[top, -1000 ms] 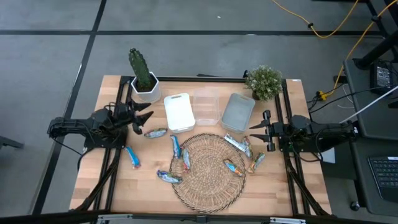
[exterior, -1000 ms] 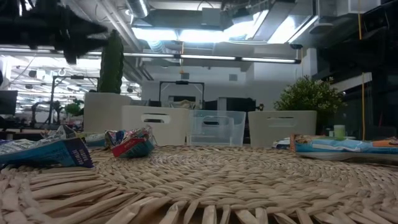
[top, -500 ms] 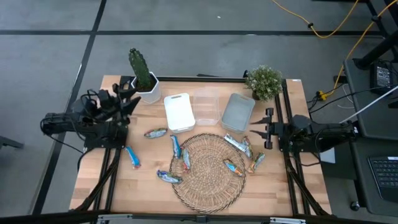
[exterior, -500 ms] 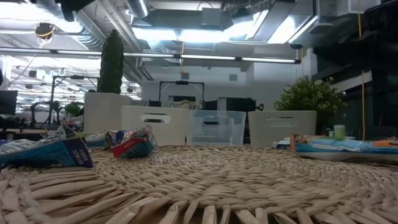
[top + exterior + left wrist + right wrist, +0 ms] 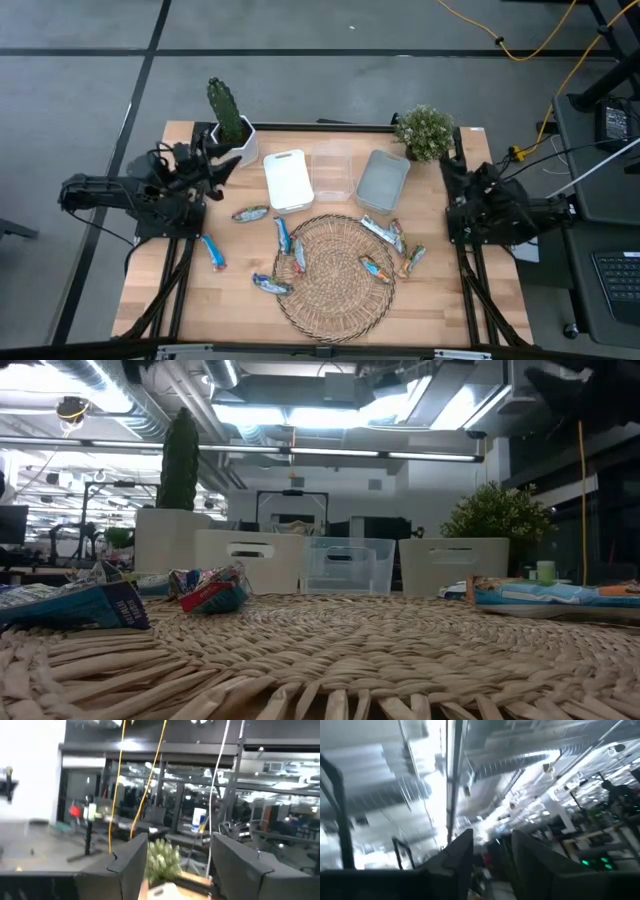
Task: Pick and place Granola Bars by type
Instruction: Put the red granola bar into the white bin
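Several granola bars lie loose on the wooden table and on the round woven mat point(image 5: 335, 275). A silvery one point(image 5: 250, 213) and a blue one point(image 5: 212, 250) lie at the left. More bars point(image 5: 283, 236) point(image 5: 271, 284) lie on the mat's left rim. A silvery bar point(image 5: 380, 230) and orange-brown bars point(image 5: 377, 268) point(image 5: 412, 260) lie at its right. My left gripper point(image 5: 226, 166) point(image 5: 178, 842) is open and empty, raised beside the cactus pot. My right gripper point(image 5: 447, 166) point(image 5: 491, 837) is open and empty, tipped upward at the table's right edge.
A white tub point(image 5: 288, 180), a clear tub point(image 5: 333, 173) and a grey tub point(image 5: 383, 180) stand in a row at the back. A cactus in a white pot point(image 5: 230, 125) stands at the far left and a leafy plant point(image 5: 425, 130) at the far right.
My left gripper has risen from near the silvery bar, beside the cactus pot. My right gripper has drawn back from the bars toward the table's right edge and tipped upward. No bar has moved.
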